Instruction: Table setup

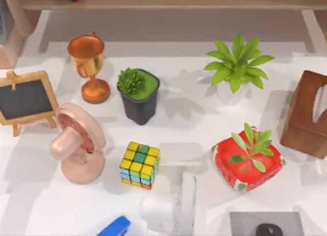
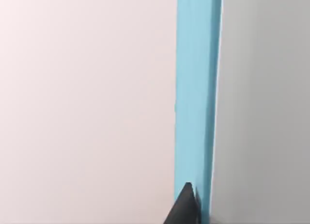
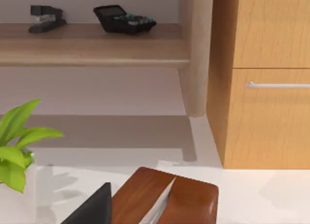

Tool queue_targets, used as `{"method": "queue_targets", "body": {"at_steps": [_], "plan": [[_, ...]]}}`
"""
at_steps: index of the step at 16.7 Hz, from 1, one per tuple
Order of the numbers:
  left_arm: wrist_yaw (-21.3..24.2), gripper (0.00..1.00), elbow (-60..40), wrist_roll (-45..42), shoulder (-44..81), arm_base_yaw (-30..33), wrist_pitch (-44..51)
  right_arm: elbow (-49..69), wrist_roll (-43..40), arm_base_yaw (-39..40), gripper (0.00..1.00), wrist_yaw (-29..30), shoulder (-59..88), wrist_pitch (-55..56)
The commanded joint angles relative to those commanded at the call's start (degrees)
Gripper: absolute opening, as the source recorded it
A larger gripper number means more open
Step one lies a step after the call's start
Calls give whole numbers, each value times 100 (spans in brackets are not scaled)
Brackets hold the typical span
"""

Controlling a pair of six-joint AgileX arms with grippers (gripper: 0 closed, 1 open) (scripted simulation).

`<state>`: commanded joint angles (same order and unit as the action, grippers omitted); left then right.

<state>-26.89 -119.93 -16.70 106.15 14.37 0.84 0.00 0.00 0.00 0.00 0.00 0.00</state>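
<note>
On the white table (image 1: 194, 123) stand a copper trophy (image 1: 88, 65), a black pot with a green plant (image 1: 138, 95), a leafy plant in a white pot (image 1: 237, 67), a red watermelon-patterned pot with a sprout (image 1: 248, 162), a colourful puzzle cube (image 1: 139, 164), a pink fan (image 1: 76, 144) and a small chalkboard (image 1: 25, 100). A brown tissue box (image 1: 306, 113) sits at the right edge. In the right wrist view, a dark part of my right gripper (image 3: 94, 207) lies just beside the tissue box (image 3: 167, 197). A dark tip of my left gripper (image 2: 186, 209) shows against a blue strip (image 2: 196, 88).
A white fan (image 1: 171, 210), a blue stapler (image 1: 115, 227) and a grey pad with a black mouse (image 1: 265, 227) line the front edge. Behind the table, a wooden shelf (image 3: 92, 44) holds a stapler (image 3: 46, 18) and a calculator (image 3: 125, 19). Next to it stands a drawer cabinet (image 3: 261, 78).
</note>
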Motion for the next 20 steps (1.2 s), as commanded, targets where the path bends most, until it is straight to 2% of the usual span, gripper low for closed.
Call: {"method": "queue_targets", "body": {"at_steps": [8, 12, 16, 20], "plan": [[1448, 0, 2672, -2957, -193, -3433, -1200, 0, 0, 0, 100, 0, 0, 0], [2400, 0, 4237, -4562, 17, -4756, -1803, 0, 0, 0, 100, 0, 0, 0], [3460, 0, 5531, -6049, 176, -5440, -2439, 0, 0, 0, 100, 0, 0, 0], [4566, 0, 6275, -7265, 152, -5287, -3107, 0, 0, 0, 100, 0, 0, 0]]}}
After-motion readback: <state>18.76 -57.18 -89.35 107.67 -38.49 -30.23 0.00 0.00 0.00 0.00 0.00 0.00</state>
